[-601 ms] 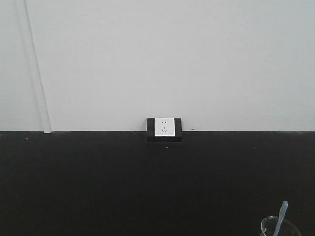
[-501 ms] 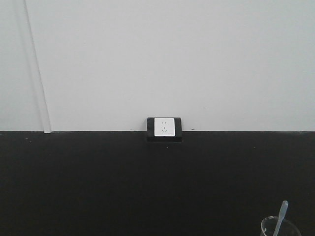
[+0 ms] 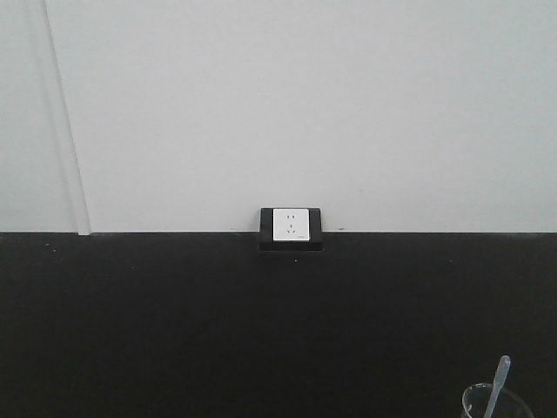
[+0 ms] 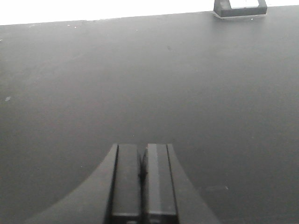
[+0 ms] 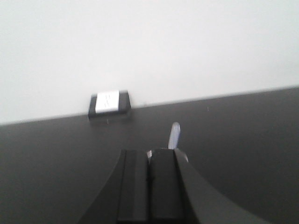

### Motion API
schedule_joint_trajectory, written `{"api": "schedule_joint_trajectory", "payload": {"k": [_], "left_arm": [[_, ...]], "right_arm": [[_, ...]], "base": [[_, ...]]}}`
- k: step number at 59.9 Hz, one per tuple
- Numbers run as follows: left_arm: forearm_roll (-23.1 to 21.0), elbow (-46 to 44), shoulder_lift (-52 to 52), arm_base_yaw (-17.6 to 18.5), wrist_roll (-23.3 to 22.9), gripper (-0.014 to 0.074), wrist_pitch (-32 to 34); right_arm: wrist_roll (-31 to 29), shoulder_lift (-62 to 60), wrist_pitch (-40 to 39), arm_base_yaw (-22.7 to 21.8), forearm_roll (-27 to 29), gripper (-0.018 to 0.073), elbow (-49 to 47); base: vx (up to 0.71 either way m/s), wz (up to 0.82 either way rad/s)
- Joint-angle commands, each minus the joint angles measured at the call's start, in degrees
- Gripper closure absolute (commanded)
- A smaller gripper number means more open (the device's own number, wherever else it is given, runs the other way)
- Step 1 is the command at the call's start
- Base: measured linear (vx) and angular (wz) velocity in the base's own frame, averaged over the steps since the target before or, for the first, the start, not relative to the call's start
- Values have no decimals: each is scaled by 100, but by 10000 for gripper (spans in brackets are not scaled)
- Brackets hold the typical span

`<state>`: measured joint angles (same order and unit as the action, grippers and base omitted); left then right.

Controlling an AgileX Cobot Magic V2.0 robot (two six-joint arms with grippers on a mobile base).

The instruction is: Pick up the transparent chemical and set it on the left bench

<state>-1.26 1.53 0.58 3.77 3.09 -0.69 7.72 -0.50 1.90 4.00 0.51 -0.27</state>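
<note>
The transparent chemical, a thin bluish-white pipette [image 3: 498, 381], stands tilted in a clear glass beaker [image 3: 474, 402] at the bottom right of the front view, on the black bench [image 3: 218, 331]. In the right wrist view its tip [image 5: 174, 134] sticks up just beyond my right gripper [image 5: 149, 151]. That gripper's jaws are shut together with nothing between them, and they hide most of the beaker. My left gripper [image 4: 144, 148] is shut and empty, low over bare black benchtop [image 4: 140, 70]. Neither gripper shows in the front view.
A white wall socket in a black housing [image 3: 291, 225] sits where the bench meets the pale wall. It also shows in the left wrist view [image 4: 239, 7] and the right wrist view [image 5: 109, 102]. A vertical white strip [image 3: 74, 174] runs down the wall at left.
The beaker and pipette sit at the same height in the front view as before. Nothing has visibly changed.
</note>
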Motion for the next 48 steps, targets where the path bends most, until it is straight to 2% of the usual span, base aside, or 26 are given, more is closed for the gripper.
{"api": "schedule_joint_trajectory", "payload": {"k": [1,10,18,35,42,48], "left_arm": [[-4,93,110,10,-45,600,449],[-4,93,110,10,-45,600,449],[-4,93,110,10,-45,600,449],[-4,93,110,10,-45,600,449],[-4,93,110,10,-45,600,449],[-4,93,110,10,-45,600,449]], "right_arm": [[-79,234,-653,-17,-51,565,-733],[-438,1455,-516,-17,-84,565,-1692],[-443,2697,-617,-17,-12,565,-2456],[-305,4101,-902,-12,128,552,-2839],[-305,4377,-916,-12,123,502,-2839],[-317,4543,-916,-12,111,395,-2839]], "base": [[0,0],[0,0],[0,0],[0,0],[0,0],[0,0]]}}
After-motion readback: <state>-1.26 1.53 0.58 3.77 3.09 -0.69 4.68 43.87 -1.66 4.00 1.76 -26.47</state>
